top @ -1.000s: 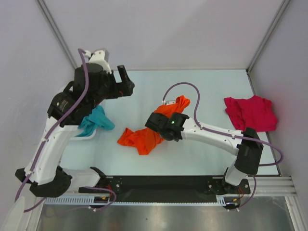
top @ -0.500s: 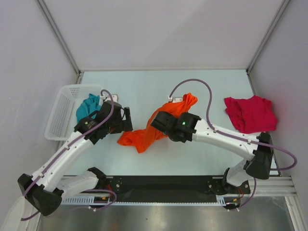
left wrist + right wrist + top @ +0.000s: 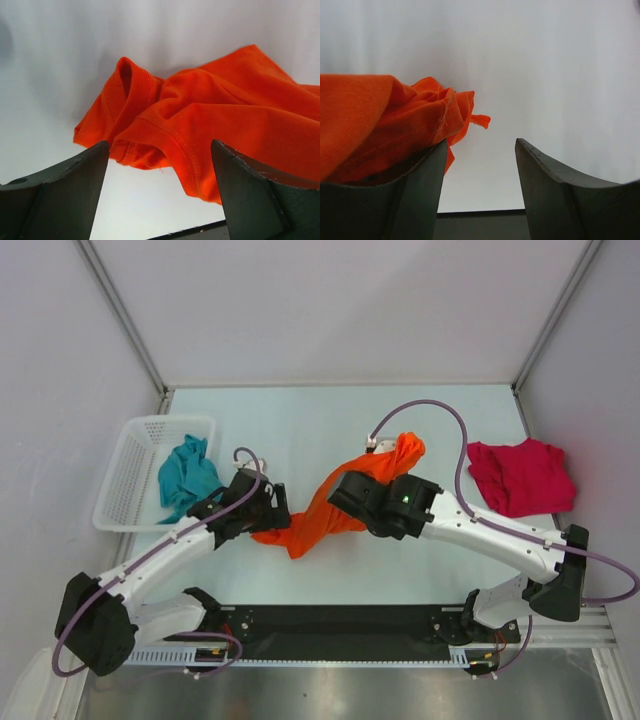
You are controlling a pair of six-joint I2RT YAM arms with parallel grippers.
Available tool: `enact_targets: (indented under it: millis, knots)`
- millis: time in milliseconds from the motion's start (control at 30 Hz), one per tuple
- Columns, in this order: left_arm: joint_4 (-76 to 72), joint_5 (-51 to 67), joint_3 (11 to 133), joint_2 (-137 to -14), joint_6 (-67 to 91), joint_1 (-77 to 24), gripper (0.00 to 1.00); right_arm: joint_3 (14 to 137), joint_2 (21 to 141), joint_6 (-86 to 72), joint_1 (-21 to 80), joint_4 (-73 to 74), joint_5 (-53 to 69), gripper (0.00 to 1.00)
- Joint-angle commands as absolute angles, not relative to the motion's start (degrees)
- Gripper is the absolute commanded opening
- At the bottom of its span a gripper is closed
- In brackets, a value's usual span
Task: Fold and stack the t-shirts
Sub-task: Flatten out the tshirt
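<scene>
I see the orange t-shirt (image 3: 318,518) bunched mid-worktop (image 3: 290,420), stretched between my two arms. My left claw (image 3: 159,150) stands wide open just before the shirt's left end, gripping nothing. My right claw (image 3: 480,142) is open too, with orange cloth draped over one finger and the gap bare. The teal t-shirt (image 3: 185,475) sits in the white basket (image 3: 150,423). The red t-shirt (image 3: 520,475) lies crumpled at the far right.

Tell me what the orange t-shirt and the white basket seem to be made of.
Orange t-shirt: soft knit cloth, matte, likely cotton; ribbed collar, stitched hems, loose folds. White basket: apparently rigid plastic; open lattice walls holding their shape.
</scene>
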State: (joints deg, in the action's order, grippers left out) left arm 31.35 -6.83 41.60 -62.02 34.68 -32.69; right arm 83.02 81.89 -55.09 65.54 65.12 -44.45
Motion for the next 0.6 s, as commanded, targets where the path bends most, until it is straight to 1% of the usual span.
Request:
enact_targets:
  millis: [0,200,300,333,367,400,567]
  knots:
    - [21.7,-3.6,38.0,-64.8,35.8,-32.3,0.87,86.4,81.2,-57.3,65.9,67.6,-48.3,0.63]
    - [18.1,-2.4,36.3,-67.8,35.9,-32.3,0.84,88.5,82.6,-57.2,66.0,68.7,-48.5,0.63]
    - [18.2,-2.2,36.6,-67.7,34.9,-32.0,0.77,89.0,83.4,-57.2,66.0,68.9,-48.8,0.63]
    - [18.2,-1.5,36.7,-67.6,34.6,-31.8,0.62,89.2,83.6,-57.2,66.0,68.9,-48.9,0.63]
    - [18.2,-1.2,36.8,-67.3,34.2,-31.5,0.39,89.1,83.8,-57.2,66.0,68.9,-48.8,0.64]
    - [18.9,-1.7,37.3,-67.2,34.5,-31.3,0.01,89.2,84.1,-57.2,66.0,68.7,-48.9,0.64]
    - [22.1,-2.9,38.6,-66.2,34.6,-30.8,0.0,89.3,84.8,-57.2,66.0,68.3,-48.8,0.64]
